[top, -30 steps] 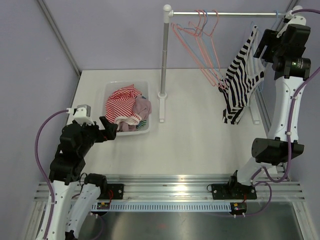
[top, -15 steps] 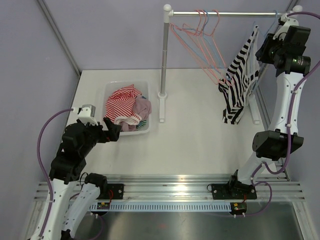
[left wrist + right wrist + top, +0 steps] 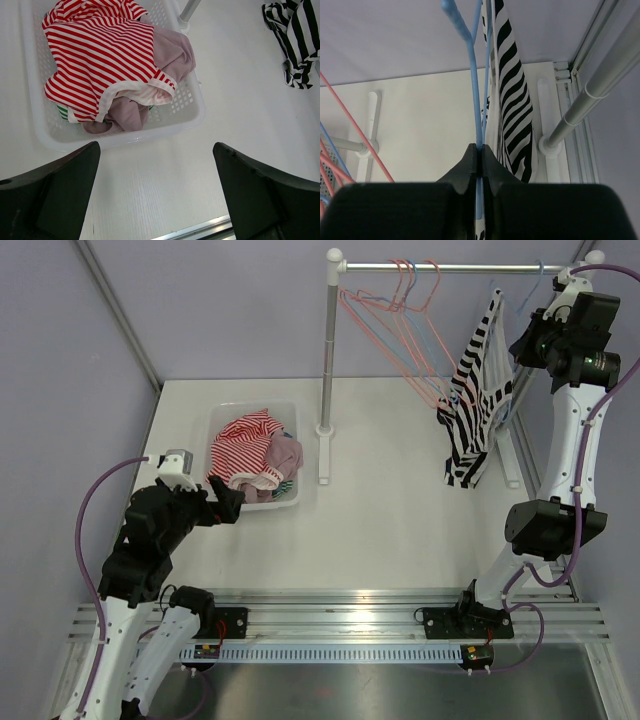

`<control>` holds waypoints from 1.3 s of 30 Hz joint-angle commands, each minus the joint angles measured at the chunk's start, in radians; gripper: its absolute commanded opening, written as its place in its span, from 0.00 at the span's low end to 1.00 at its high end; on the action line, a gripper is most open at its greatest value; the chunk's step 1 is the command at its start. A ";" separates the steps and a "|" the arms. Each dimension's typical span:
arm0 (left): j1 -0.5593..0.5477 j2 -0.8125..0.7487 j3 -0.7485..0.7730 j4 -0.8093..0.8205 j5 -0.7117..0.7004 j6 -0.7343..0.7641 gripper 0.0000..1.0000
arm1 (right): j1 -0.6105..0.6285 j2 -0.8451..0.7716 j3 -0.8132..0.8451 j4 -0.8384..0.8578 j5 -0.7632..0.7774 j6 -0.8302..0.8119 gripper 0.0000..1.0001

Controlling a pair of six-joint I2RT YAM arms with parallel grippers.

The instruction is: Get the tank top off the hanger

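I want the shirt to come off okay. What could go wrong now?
1. The right tool pinches only the thin blue hanger, which might slip or twist.
2. The striped tank top hangs right beside the pink hangers and could snag them.
3. The left tool is over by the basket, too far to help.

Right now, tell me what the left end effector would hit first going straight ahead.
The left end effector would likely meet the white basket at its near wall first, though depth is unclear.

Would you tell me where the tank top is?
Top view: the tank top hangs at the rail's right end on a blue hanger, between pink hangers and the right gripper.
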 commanded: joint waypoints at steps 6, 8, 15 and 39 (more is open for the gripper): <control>-0.008 0.007 0.001 0.064 0.017 0.018 0.99 | -0.001 -0.052 0.082 0.055 -0.088 0.078 0.00; -0.008 0.006 0.003 0.064 0.015 0.018 0.99 | -0.001 -0.063 0.103 0.058 -0.091 0.092 0.00; -0.010 0.007 0.001 0.064 0.012 0.016 0.99 | -0.001 -0.089 0.180 0.069 -0.096 0.132 0.00; -0.011 0.024 0.016 0.081 0.029 0.016 0.99 | -0.001 -0.528 -0.119 -0.025 -0.071 0.238 0.00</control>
